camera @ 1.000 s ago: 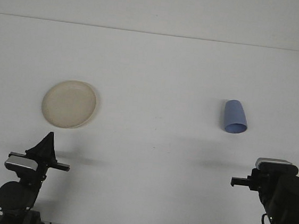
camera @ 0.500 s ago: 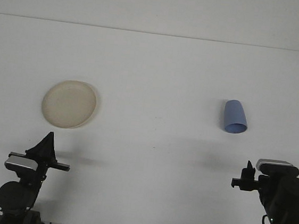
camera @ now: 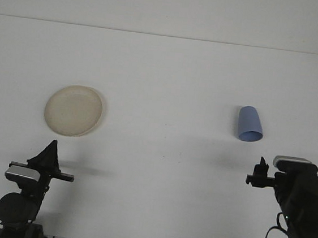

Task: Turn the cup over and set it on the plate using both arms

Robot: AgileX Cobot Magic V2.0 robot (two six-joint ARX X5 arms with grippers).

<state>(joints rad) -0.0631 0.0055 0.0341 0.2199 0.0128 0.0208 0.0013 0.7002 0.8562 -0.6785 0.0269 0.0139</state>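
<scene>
Risen and nudged forward since a second ago, the right gripper [camera: 260,174] hangs near the table's front edge, short of the blue cup [camera: 250,124]; nothing lies between them on the white table [camera: 169,80]; the cup rests on its side, mouth toward the camera, well apart from the cream plate [camera: 73,110], which holds nothing; the left gripper [camera: 48,158] sits below the plate; neither gripper's opening can be made out.
</scene>
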